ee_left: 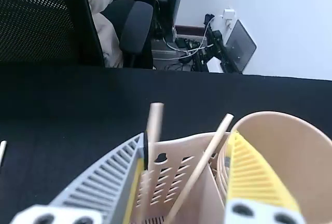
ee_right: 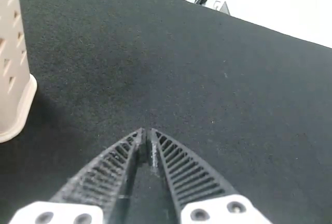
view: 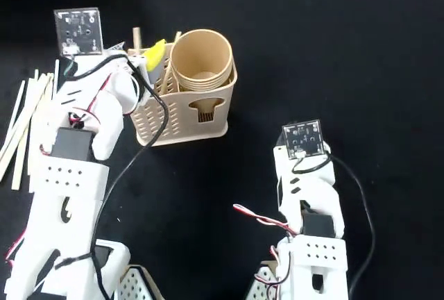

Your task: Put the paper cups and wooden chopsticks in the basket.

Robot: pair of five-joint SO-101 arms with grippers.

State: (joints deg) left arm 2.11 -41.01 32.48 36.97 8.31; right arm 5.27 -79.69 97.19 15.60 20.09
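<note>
The beige basket [view: 182, 114] stands at the table's back left. Stacked paper cups [view: 201, 60] fill its right half. My left gripper [view: 147, 60] hangs open over the left half, its yellow finger [ee_left: 254, 177] against the paper cups [ee_left: 290, 151] and its grey finger [ee_left: 104, 187] outside the basket [ee_left: 181, 175]. Two wooden chopsticks [ee_left: 154, 125] [ee_left: 207, 154] stand in that compartment between the fingers. Several more chopsticks [view: 24, 123] lie loose on the table, left of the left arm. My right gripper [ee_right: 146, 135] is shut and holds nothing, low over the black table.
The right arm [view: 305, 175] sits at the front right, well away from the basket [ee_right: 13, 68]. Black cloth covers the table [view: 333, 57]. Behind the far edge are an office chair [ee_left: 129, 24] and cables.
</note>
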